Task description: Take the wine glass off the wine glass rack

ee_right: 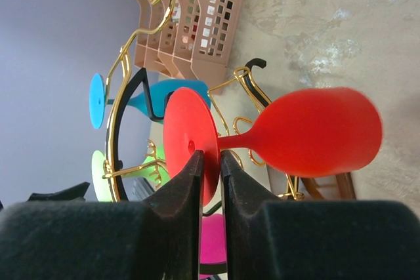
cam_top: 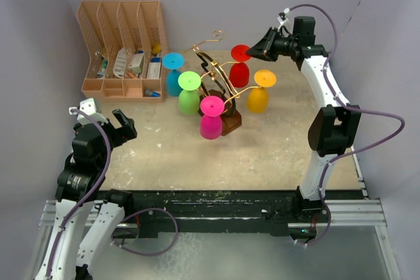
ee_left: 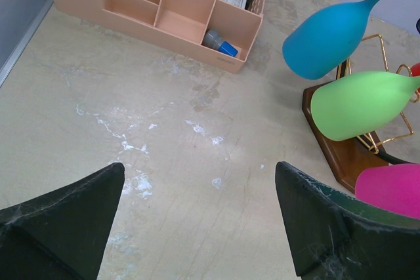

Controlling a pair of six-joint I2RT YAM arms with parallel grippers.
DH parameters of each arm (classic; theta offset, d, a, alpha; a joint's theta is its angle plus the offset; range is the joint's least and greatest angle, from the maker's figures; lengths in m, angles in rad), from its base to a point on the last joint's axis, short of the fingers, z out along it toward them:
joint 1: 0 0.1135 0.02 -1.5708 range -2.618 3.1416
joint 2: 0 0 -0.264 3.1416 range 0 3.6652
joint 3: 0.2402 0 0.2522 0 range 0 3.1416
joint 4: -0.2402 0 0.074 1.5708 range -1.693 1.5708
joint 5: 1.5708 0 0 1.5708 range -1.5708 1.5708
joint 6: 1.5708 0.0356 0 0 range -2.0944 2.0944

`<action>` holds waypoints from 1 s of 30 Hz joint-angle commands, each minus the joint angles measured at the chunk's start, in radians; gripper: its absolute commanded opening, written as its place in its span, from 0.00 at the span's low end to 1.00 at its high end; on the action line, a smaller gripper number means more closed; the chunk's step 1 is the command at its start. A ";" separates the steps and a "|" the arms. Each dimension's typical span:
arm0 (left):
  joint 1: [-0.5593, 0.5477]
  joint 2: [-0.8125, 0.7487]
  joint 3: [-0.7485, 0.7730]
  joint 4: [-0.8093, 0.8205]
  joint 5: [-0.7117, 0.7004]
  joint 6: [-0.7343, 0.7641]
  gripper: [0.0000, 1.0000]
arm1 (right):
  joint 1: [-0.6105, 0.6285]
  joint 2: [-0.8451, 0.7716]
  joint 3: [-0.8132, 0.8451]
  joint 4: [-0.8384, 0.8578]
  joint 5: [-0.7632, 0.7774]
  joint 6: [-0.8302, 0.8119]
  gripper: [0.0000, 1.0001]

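Note:
The wine glass rack (cam_top: 222,70) is a gold wire stand on a dark wooden base (cam_top: 231,121). Several coloured glasses hang on it upside down. The red wine glass (cam_top: 239,73) hangs at the far right arm. My right gripper (cam_top: 257,45) is shut on the flat round foot of that red glass (ee_right: 315,132). In the right wrist view the gripper (ee_right: 211,159) has one finger on each face of the disc, beside the stem. The left gripper (cam_top: 115,122) stands open over bare table at the near left, (ee_left: 200,172) holding nothing.
Blue (cam_top: 173,82), green (cam_top: 189,100), pink (cam_top: 210,126) and yellow (cam_top: 258,98) glasses hang close around the rack. A tan slotted organiser (cam_top: 123,50) with small items sits at the back left. Grey walls close in the left, back and right.

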 commanded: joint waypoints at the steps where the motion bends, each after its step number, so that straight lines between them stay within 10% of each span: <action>1: 0.000 0.003 0.007 0.048 0.002 0.011 0.99 | 0.005 -0.070 0.033 0.024 -0.003 -0.003 0.13; 30: 0.000 0.004 0.005 0.049 0.005 0.011 0.99 | 0.017 -0.167 -0.177 0.355 -0.165 0.200 0.00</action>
